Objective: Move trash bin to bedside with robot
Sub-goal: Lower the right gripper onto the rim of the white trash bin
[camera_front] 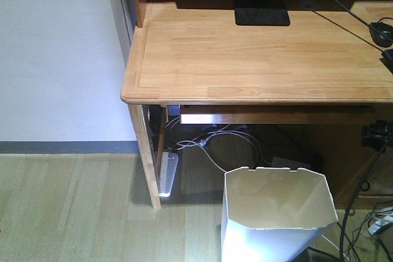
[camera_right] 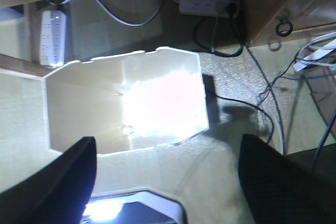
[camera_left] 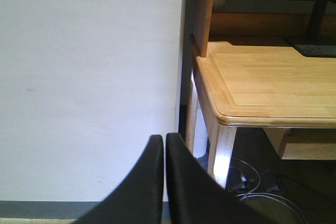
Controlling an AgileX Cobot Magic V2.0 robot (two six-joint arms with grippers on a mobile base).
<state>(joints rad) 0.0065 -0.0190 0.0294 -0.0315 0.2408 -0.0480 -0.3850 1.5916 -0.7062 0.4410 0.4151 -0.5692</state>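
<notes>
Plainly, the trash bin (camera_front: 279,213) stood upright on the pale plank floor (camera_front: 67,207), at the near side of the light wooden desk (camera_front: 258,47) and to the right of the desk's left leg (camera_front: 146,151). Its octagonal mouth was open and its cream inside was lit by a bright glare. From the right wrist view the right gripper (camera_right: 168,145) hung above the bin's near rim, its two black fingers (camera_right: 52,182) spread wide apart and holding nothing, without touching the bin. In the left wrist view the left gripper (camera_left: 164,182) was clenched, its fingers pressed together with only a thin slit between them and nothing held. It faced the white wall (camera_left: 89,77) left of the desk corner. A black monitor base (camera_front: 262,15) sat at the far side of the desk top and a black mouse (camera_front: 381,32) lay at the right edge. Under the desk lay a white power strip (camera_front: 167,173) beside the left leg, and grey cables (camera_front: 209,145) looped further in. Any print on the strip was too small to read.
</notes>
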